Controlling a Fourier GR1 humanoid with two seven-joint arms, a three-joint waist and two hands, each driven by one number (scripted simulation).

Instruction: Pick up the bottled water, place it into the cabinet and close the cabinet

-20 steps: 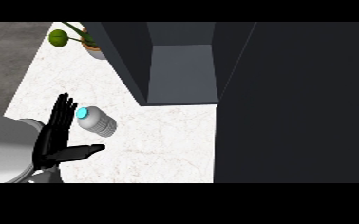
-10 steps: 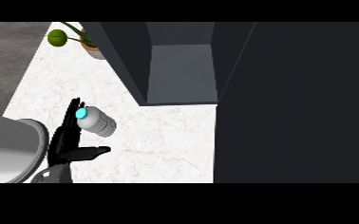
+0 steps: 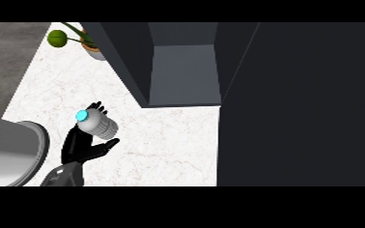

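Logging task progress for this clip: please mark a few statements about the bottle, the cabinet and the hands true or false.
1. The bottle is inside the cabinet. False: it is outside, over the white counter.
2. The cabinet is open. True.
3. The right hand is at the bottle. False: the left hand is at it; the right hand is out of view.
4. A potted plant stands at the counter's far left. True.
5. The bottle's cap is red. False: it is light blue.
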